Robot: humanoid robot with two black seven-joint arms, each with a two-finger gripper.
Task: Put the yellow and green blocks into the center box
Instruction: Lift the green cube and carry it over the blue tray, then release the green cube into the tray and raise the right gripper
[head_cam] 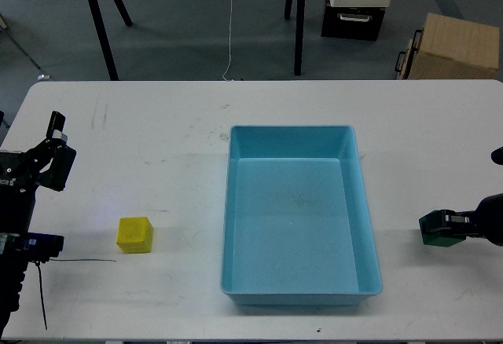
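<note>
- between the right gripper's (pixel 444 227) fingers sat the green block (pixel 435 230), clamped by the closed jaws just above or on the white table (pixel 157 124); which of the two could not be told.
- leftward of those jaws, near but not touching, lay the blue tray (pixel 368 234), with its long side wall facing the held block.
- inside the tray only its bare blue floor showed.
- on the far side of the tray from the right jaws, well apart from them, rested the yellow block (pixel 135 234), flat on the table top.
- up and to the left of the yellow block stood the left gripper (pixel 56 136), near the table's left edge, with nothing between its fingers; the fingers looked dark and close together, so i could not tell whether those jaws were open or closed.
- below the left jaws, a thin black cable (pixel 78 261) ran along the table toward the yellow block, ending just short of it.
- beyond the table, far from both jaws, stood a wooden cabinet (pixel 456 45) on the grey floor.
</note>
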